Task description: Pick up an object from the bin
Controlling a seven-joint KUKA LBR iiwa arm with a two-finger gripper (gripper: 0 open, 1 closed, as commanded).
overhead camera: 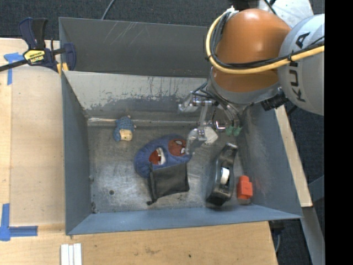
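The gripper (203, 132) is hanging low in the bin (77, 148), right of centre, under the arm's orange cover (248, 43). Whether it is spread or pressed together cannot be told. Its tip is sitting at the right edge of a blue soft toy (142, 162) with red patches, which is lying mid-floor. A black pouch (170, 182) is lying against the toy's lower side. A black tape dispenser (222, 175) and an orange block (244, 187) are lying to the right. A small blue-and-yellow piece (124, 130) is lying apart, by the back wall.
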